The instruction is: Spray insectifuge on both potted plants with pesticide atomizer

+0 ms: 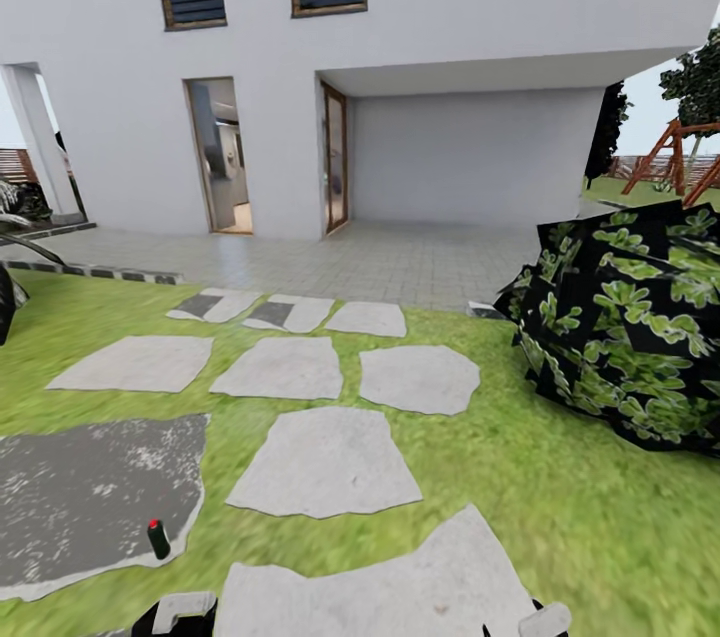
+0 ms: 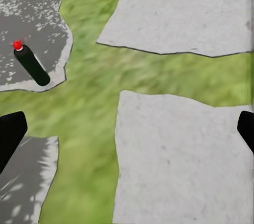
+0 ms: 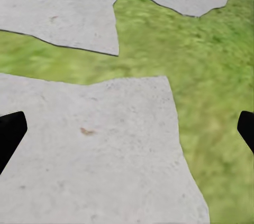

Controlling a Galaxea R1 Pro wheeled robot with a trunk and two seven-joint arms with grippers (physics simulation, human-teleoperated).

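Observation:
The pesticide atomizer, a tiny dark bottle with a red top, stands upright at the edge of a dark grey slab on the lawn. In the left wrist view the atomizer is well ahead of and off to one side of my left gripper, which is open over a pale slab and grass with nothing between its fingers. My right gripper is open too, empty, above a pale slab. The two potted plants are out of view.
Pale stepping slabs cross the lawn toward a paved patio and a white house. A large dark leafy bush stands at the right. Striped leaves of a big plant reach in at the left edge.

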